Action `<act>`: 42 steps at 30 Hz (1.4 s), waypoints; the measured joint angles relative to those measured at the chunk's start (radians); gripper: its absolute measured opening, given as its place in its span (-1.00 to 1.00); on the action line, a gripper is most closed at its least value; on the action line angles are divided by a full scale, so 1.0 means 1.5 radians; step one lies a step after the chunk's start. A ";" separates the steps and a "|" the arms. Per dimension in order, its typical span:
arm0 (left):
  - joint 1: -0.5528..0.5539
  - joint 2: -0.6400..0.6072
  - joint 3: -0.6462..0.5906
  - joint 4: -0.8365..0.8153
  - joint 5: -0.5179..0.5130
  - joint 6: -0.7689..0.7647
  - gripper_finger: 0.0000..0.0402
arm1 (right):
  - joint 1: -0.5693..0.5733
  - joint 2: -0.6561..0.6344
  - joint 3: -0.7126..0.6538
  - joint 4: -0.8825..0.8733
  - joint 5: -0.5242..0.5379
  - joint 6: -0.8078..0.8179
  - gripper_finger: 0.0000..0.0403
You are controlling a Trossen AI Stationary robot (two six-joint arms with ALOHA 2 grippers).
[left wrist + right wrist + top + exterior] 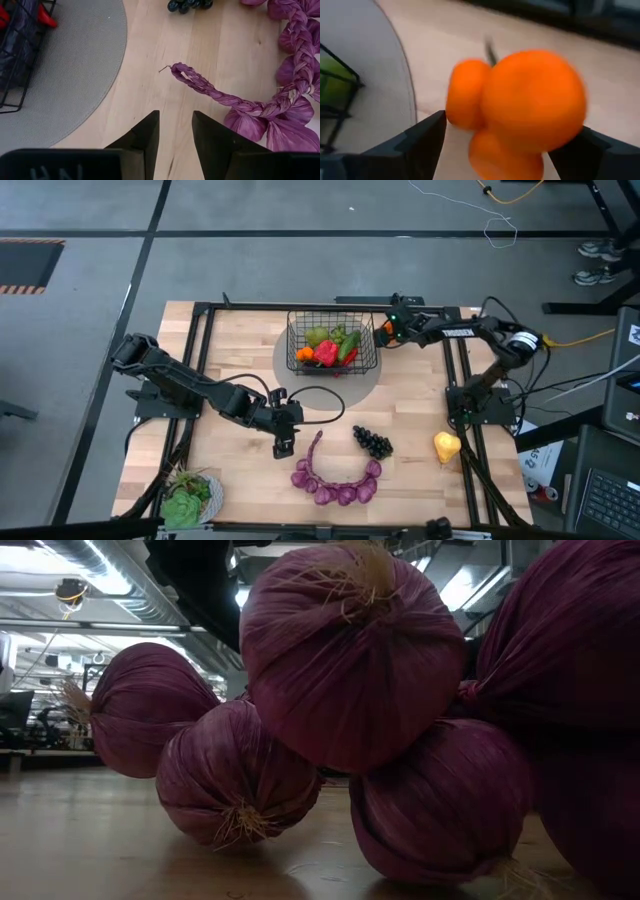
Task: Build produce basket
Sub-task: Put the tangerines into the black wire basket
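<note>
The black wire basket [332,345] stands on a round grey mat at the table's far middle, with green, red and orange produce in it. A cluster of oranges [520,107], blurred, sits between the wide-apart fingers of my right gripper [512,137], just right of the basket's rim [384,332]. My left gripper [175,114] hovers open over bare wood, close to the braided tail [200,85] of the purple string of onions [335,480]. That string lies curved on the table's near middle and fills the low view [350,650]. My right gripper has its fingers [422,140] on either side of the oranges, slanting down from the table's right. Whether either finger touches the fruit, I cannot tell; the oranges are blurred.
Dark grapes [372,442] and a yellow pear [446,446] lie on the near right of the table. A plate of lettuce [188,498] sits at the near left corner. A black cable loops from my left arm over the wood near the mat [320,395].
</note>
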 joint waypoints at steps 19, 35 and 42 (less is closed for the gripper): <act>0.000 0.000 0.000 -0.004 0.000 -0.001 -0.45 | 0.000 0.032 0.002 -0.004 -0.003 -0.003 -0.20; 0.000 0.000 0.000 -0.004 0.000 -0.003 -0.45 | 0.000 -0.147 -0.002 -0.122 0.025 -0.015 -0.20; 0.000 0.000 0.000 -0.004 0.000 -0.005 -0.45 | 0.002 -0.291 -0.002 -0.163 0.033 -0.002 -0.19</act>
